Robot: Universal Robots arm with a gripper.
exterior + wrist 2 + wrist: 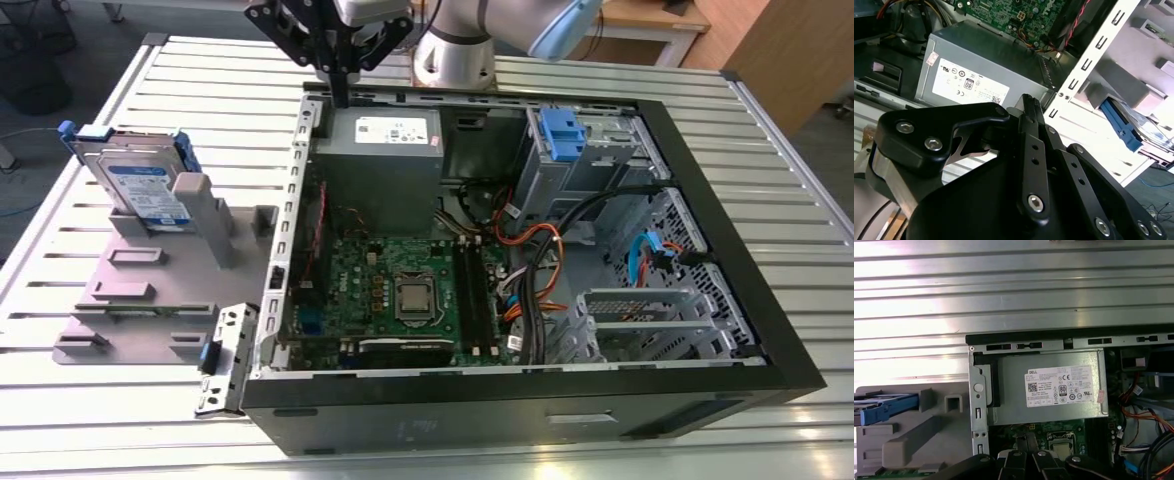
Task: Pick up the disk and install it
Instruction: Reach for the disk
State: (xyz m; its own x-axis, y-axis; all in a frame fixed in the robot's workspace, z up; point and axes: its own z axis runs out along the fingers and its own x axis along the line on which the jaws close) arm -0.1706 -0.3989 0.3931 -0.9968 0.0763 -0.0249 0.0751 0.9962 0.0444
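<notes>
The gripper hangs over the one power supply at the computer case rim, fingers closed together, gripping nothing. One disk stands upright in the grey fixture, well apart at the exterior view's left. The fixture's posts hide its lower edge.

Open space above the disk in its grey stand; computer case wall nearby.
</notes>
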